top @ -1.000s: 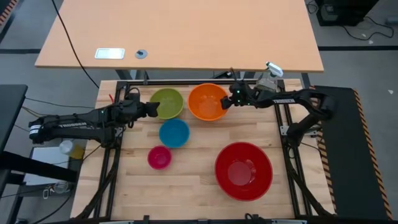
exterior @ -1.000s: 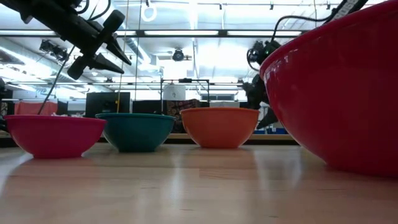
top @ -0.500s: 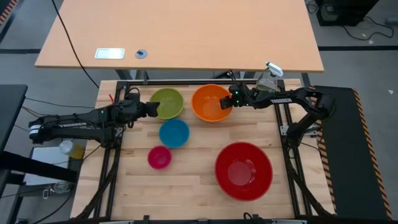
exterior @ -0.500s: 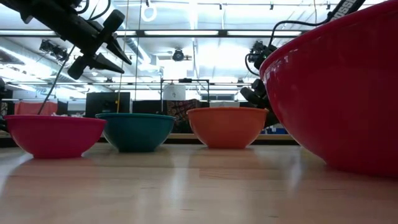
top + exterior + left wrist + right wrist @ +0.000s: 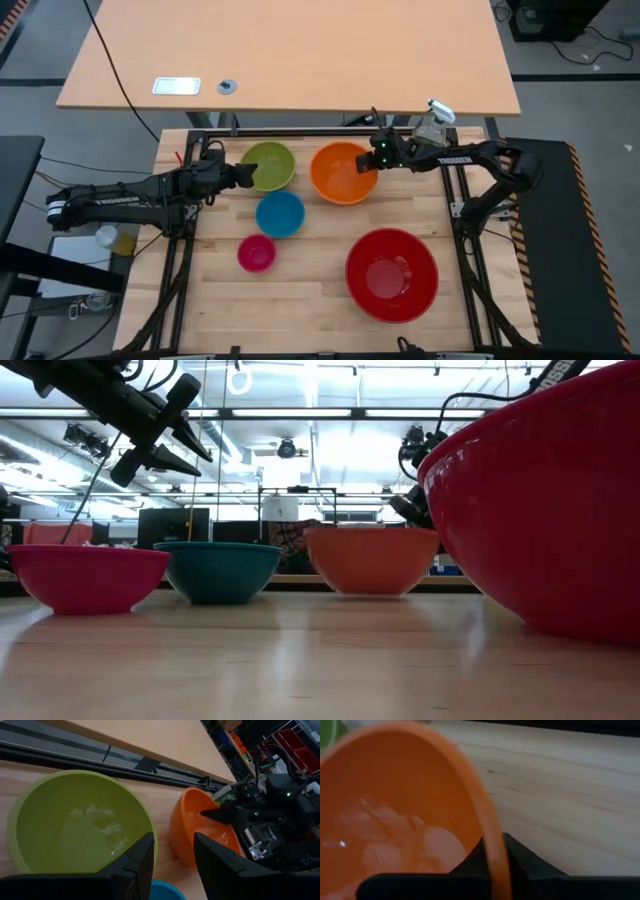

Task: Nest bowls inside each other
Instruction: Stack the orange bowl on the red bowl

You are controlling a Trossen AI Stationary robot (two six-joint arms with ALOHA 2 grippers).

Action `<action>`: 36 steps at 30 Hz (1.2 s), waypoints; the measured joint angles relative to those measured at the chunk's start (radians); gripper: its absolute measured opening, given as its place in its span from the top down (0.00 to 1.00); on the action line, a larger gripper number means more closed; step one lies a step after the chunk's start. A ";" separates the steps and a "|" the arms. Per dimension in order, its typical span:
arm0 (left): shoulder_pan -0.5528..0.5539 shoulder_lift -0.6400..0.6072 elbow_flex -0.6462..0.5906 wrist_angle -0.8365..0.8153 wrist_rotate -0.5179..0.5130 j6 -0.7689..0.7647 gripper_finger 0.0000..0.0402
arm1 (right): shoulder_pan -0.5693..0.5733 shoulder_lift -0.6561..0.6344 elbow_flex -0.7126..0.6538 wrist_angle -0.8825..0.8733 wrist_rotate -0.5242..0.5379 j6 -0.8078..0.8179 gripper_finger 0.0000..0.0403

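The right gripper (image 5: 376,163) is clamped on the rim of the orange bowl (image 5: 343,172), one finger inside and one outside the wall, at the edge nearest that arm. The bowl appears slightly tipped and lifted at the gripped side. The red bowl (image 5: 391,274), the largest and the likely place for it, lies toward the front of the table from the orange bowl, well apart, on the right arm's side, with bare table (image 5: 310,290) between them and nothing in the way. The green bowl (image 5: 268,165) sits just beside the orange bowl, with the left gripper (image 5: 243,176) hovering over its left rim, fingers partly apart and empty. The blue bowl (image 5: 280,213) and pink bowl (image 5: 256,253) sit further forward, beyond the green one.
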 joint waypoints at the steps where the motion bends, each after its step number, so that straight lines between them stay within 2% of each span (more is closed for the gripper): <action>1: 0.000 0.000 0.000 0.000 0.000 0.000 0.65 | -0.011 -0.006 0.000 0.001 -0.029 -0.005 0.95; 6: 0.000 0.000 0.000 0.000 0.000 0.003 0.65 | -0.054 -0.029 0.042 -0.075 -0.168 -0.071 0.93; 12: 0.000 0.000 0.000 0.000 0.005 0.057 0.65 | -0.047 -0.069 0.208 -0.334 -0.238 -0.272 0.91; 18: 0.000 0.001 0.000 -0.020 0.049 0.096 0.64 | -0.007 -0.092 0.394 -0.654 -0.378 -0.462 0.91; 22: 0.000 0.001 0.000 -0.027 0.053 0.121 0.57 | 0.036 -0.123 0.463 -0.791 -0.452 -0.579 0.91; 27: 0.000 0.001 0.000 -0.034 0.053 0.121 0.44 | 0.126 -0.205 0.464 -0.862 -0.555 -0.658 0.91; 31: 0.000 0.001 0.000 -0.033 0.053 0.123 0.38 | 0.250 -0.260 0.453 -0.949 -0.513 -0.710 0.91; 36: 0.000 0.001 0.000 -0.033 0.052 0.157 0.37 | 0.451 -0.292 0.453 -0.983 -0.277 -0.678 0.91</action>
